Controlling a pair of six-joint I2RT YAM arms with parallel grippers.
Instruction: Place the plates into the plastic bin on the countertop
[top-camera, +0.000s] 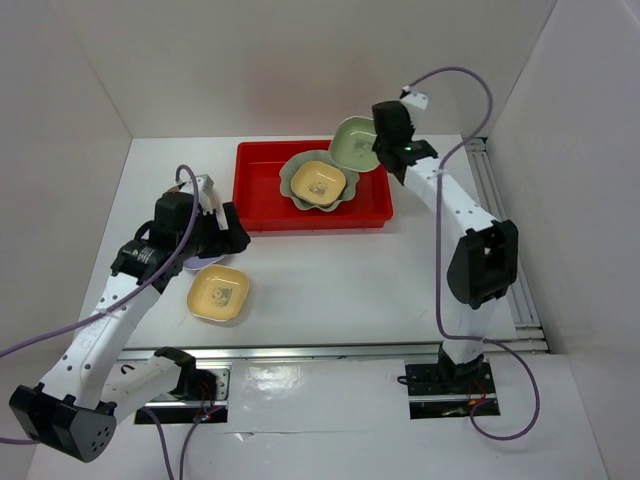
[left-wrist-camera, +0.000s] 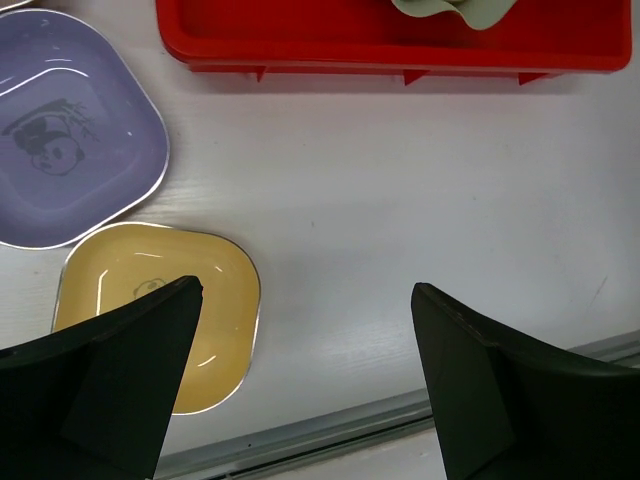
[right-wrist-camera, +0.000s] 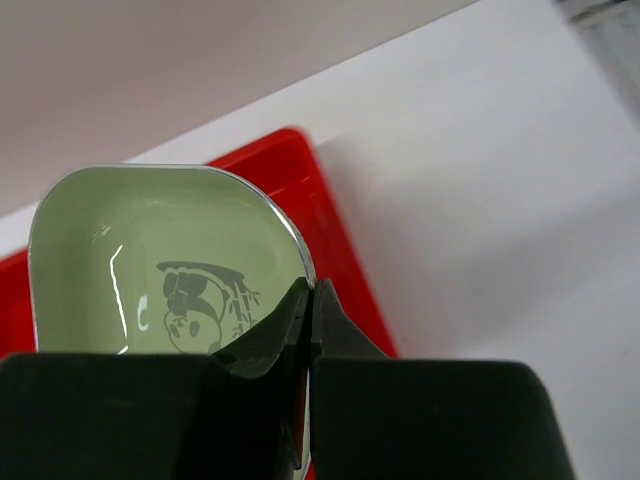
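Countertop (top-camera: 330, 270) bin (top-camera: 262, 215) holds two dishes (top-camera: 318, 182) — right gripper (right-wrist-camera: 308, 300) pinches green dish (right-wrist-camera: 150, 230), left gripper (left-wrist-camera: 306, 288) agape.

The lavender dish (left-wrist-camera: 75, 130) and red bin (left-wrist-camera: 300, 45) run off the left wrist view. A finger (left-wrist-camera: 110, 380) hides part of the yellow dish (left-wrist-camera: 170, 290).

The left arm (top-camera: 100, 330) and right arm (top-camera: 455, 205) are built of white tubular links joined by chunky black housings. A thin purple-grey cable (top-camera: 455, 69) loops loose along each. A small green light (top-camera: 410, 150) glows on the right arm's black wrist block. The jaws are matte black wedges.
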